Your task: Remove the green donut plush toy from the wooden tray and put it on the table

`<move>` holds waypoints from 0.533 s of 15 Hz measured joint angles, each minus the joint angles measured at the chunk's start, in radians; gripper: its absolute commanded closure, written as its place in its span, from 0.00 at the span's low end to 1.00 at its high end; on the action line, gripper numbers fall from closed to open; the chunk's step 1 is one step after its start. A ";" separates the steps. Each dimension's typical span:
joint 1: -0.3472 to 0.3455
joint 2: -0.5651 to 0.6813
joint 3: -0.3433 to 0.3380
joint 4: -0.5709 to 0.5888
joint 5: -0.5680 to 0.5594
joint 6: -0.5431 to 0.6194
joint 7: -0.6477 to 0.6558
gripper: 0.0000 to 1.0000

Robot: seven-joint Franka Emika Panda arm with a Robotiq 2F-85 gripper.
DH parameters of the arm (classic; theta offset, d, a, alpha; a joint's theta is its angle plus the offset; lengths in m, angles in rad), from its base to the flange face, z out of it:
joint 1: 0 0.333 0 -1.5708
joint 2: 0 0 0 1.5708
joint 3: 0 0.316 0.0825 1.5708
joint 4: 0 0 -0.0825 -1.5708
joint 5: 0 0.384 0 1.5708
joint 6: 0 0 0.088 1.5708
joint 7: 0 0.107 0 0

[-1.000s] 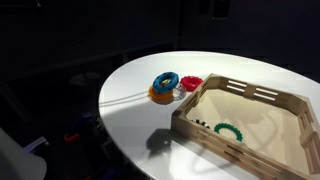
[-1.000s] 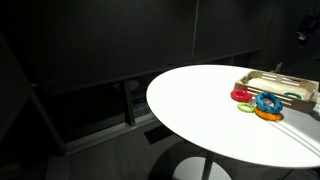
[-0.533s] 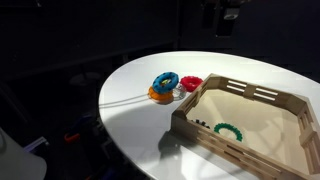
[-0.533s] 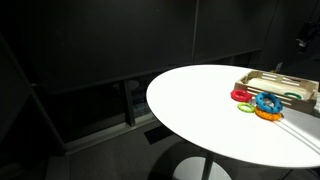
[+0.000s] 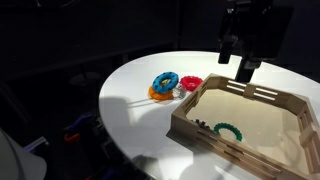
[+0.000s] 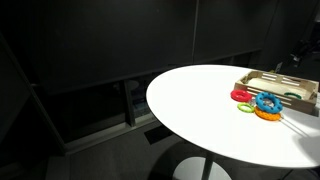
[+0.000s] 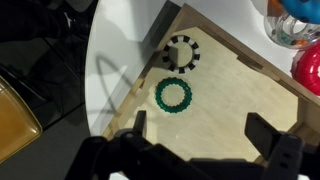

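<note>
1. A big round white table (image 5: 130, 112) is seen in both exterior views (image 6: 200, 100); the room around it is dark.
2. A large shallow rectangular tray of light wood with slotted sides (image 5: 215, 146) is placed on the table, toward the 4 o'clock edge of the tabletop in an exterior view. In the wrist view its bare floor (image 7: 235, 100) fills about a third of the picture.
3. The black robot gripper (image 5: 245, 70) is held in the air above the far wall of the tray and touches nothing. In the wrist view (image 7: 200, 150) its two fingers (image 7: 268, 133) are seen wide apart, with nothing between them.
4. A blue donut plush toy (image 5: 165, 82) lies on an orange one on the table outside the tray, at about 10 o'clock from the tray's corner.
5. A red ring toy (image 5: 191, 82) lies just beside it, at its 3 o'clock side, between it and the tray.
6. The small thin green donut plush toy (image 5: 229, 129) lies flat on the tray floor, near the front wall. In the wrist view (image 7: 174, 96) it is found at 11 o'clock from the gripper, well apart from the fingers.
7. A small black-and-white striped ring (image 7: 180, 53) lies in the tray corner, at 12 o'clock from the green toy and near it, not touching.
</note>
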 measured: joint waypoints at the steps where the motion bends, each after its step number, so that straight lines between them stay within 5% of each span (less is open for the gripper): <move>1: 0.000 0.025 -0.003 0.002 0.000 0.020 0.000 0.00; 8: 0.008 0.184 -0.006 0.016 0.000 0.129 0.000 0.00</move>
